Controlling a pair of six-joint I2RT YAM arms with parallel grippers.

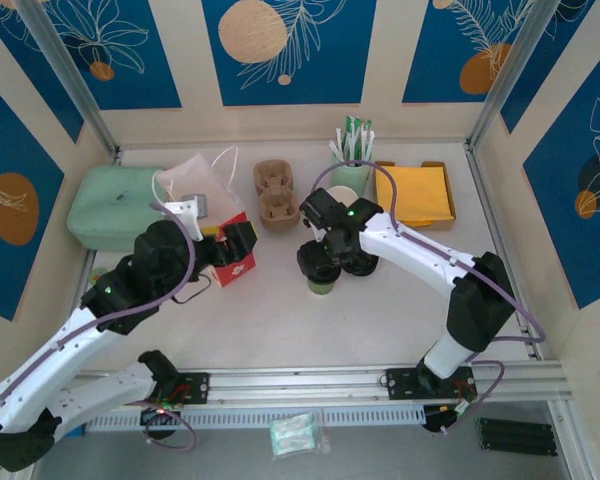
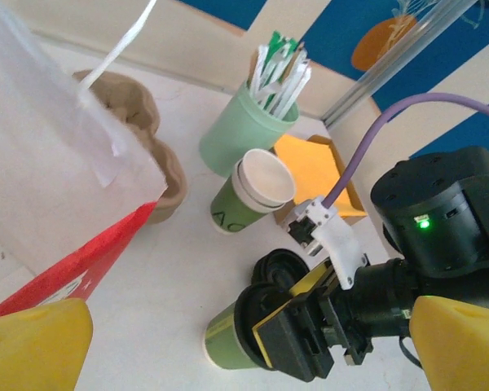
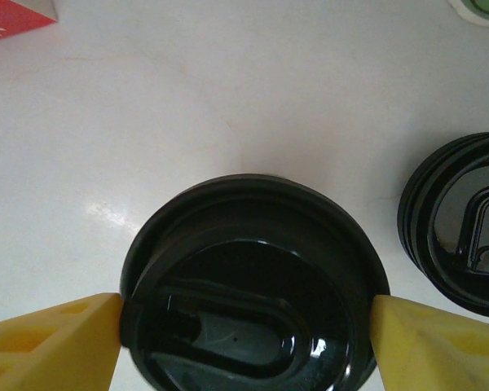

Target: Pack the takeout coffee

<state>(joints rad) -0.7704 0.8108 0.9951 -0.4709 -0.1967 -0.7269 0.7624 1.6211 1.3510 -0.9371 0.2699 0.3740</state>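
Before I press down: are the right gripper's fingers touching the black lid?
Touching. The right wrist view shows both yellow fingers against opposite edges of the black lid, with no gap.

Left arm (image 1: 90, 320): extended forward, left gripper (image 1: 237, 243) jaws wide apart. Right arm (image 1: 430, 265): elbow bent, reaching leftward, right gripper (image 3: 244, 338) pinching black lid (image 3: 244, 244)

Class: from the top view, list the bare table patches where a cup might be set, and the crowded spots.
Free: the table stretch bordered by the red bag, the coffee cup and the front rail. Crowded: the back row of carrier, tumbler and napkin tray, and beside the lid stack.
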